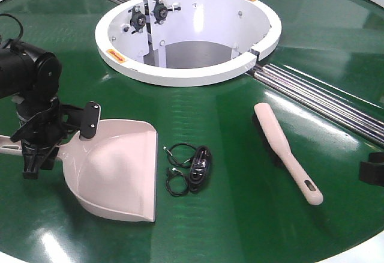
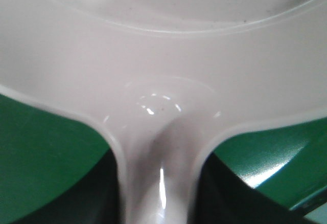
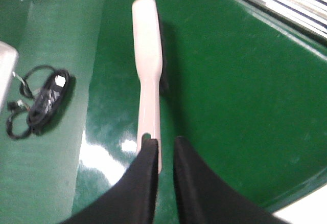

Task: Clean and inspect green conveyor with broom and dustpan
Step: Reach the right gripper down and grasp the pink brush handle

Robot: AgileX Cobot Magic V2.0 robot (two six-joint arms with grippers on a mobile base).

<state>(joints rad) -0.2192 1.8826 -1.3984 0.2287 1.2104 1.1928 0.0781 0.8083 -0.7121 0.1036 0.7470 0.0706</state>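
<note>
The broom (image 1: 283, 149) looked light, stiff and slick, best pinched mid-handle by the narrow, empty right gripper (image 3: 164, 150); the left gripper (image 2: 158, 196) held the dustpan (image 1: 120, 167).

The conveyor (image 1: 240, 221) is glossy dark green with silvery roller seams (image 1: 324, 98), its central ring (image 1: 180, 78) white with small orange labels (image 1: 113, 53), the dustpan (image 1: 120, 170) and broom (image 1: 282, 149) pale pink-beige, the cable bundle (image 1: 197, 168) black.

It looked like a factory floor or test workshop: a broad glossy green conveyor (image 1: 240, 221) filled the scene, crossed by metal roller seams (image 1: 324, 98), its white central ring (image 1: 180, 75) on the far side carrying bolted fittings (image 1: 147, 14) and orange warning labels (image 1: 113, 53).
</note>
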